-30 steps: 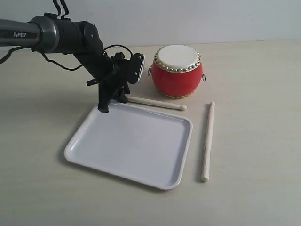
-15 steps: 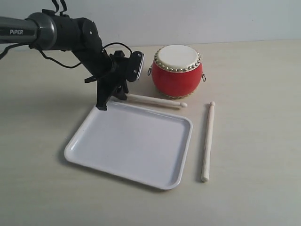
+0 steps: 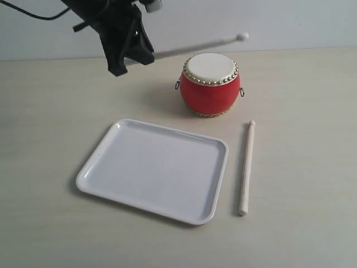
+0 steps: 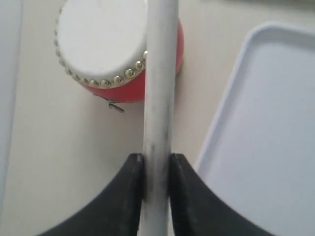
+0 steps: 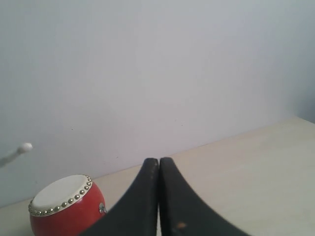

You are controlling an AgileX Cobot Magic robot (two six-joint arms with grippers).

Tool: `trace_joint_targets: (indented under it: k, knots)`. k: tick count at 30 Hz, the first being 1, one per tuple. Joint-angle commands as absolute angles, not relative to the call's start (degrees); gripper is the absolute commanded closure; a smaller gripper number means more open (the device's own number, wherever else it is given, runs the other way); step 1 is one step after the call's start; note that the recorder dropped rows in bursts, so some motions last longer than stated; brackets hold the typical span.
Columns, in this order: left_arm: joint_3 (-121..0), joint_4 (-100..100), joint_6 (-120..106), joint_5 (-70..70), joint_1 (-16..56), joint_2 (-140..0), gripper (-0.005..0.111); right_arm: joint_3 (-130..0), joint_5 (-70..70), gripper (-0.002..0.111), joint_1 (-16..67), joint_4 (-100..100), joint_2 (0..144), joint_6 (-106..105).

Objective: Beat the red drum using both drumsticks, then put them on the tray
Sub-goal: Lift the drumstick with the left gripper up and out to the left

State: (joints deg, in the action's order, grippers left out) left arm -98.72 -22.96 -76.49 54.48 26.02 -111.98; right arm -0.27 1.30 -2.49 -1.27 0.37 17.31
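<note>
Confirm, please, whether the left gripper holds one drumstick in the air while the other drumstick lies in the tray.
No: the left gripper holds one drumstick in the air, but the exterior view shows the other drumstick lying on the table beside the tray, not in it.

Robotics lab test bench, by the look of it. Pale wood-grain tabletop [image 3: 312,184] backed by a plain grey-white wall [image 3: 290,22] from 9 to 3 o'clock. Black robot arm [image 3: 120,33] reaching in at 11 o'clock, left gripper [image 4: 156,166] clamped on one drumstick [image 4: 160,73]. A few toy-like props set out on the bench in the exterior view: red drum [image 3: 210,89] at 1 o'clock, white tray [image 3: 150,167] at 7 o'clock, second drumstick [image 3: 246,167] lying flat at 4 o'clock. Seen from the right wrist camera, black fingers [image 5: 138,206] pressed together before the same plain wall.
</note>
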Motion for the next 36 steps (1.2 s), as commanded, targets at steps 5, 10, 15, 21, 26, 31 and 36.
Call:
trace_joint_targets:
  k: [5, 10, 15, 21, 26, 31, 36]
  knots:
    - [-90.0, -23.1, -49.6, 63.4, 23.8, -99.2, 0.107, 0.0, 1.2, 0.108, -2.7, -1.4, 0.0, 17.2]
    - [-73.1, -30.7, -46.2, 56.7, 19.9, -87.7, 0.107, 0.0, 1.2, 0.108, -2.7, -1.4, 0.0, 17.2]
    - [-53.9, -33.7, -44.4, 46.7, 15.9, -71.3, 0.107, 0.0, 1.2, 0.108, -2.7, -1.4, 0.0, 17.2]
    - [-34.3, -42.6, -43.4, 42.7, 10.8, -50.8, 0.107, 0.0, 1.2, 0.108, -2.7, -1.4, 0.0, 17.2]
    - [-24.3, -45.3, -36.8, 39.6, 10.2, -35.3, 0.107, 0.0, 1.2, 0.108, -2.7, -1.4, 0.0, 17.2]
    - [-19.2, -47.4, -34.0, 36.1, 10.2, -24.4, 0.107, 0.0, 1.2, 0.108, -2.7, -1.4, 0.0, 17.2]
    - [-19.2, -48.7, -32.1, 36.5, 10.3, -19.1, 0.107, 0.0, 1.2, 0.108, -2.7, -1.4, 0.0, 17.2]
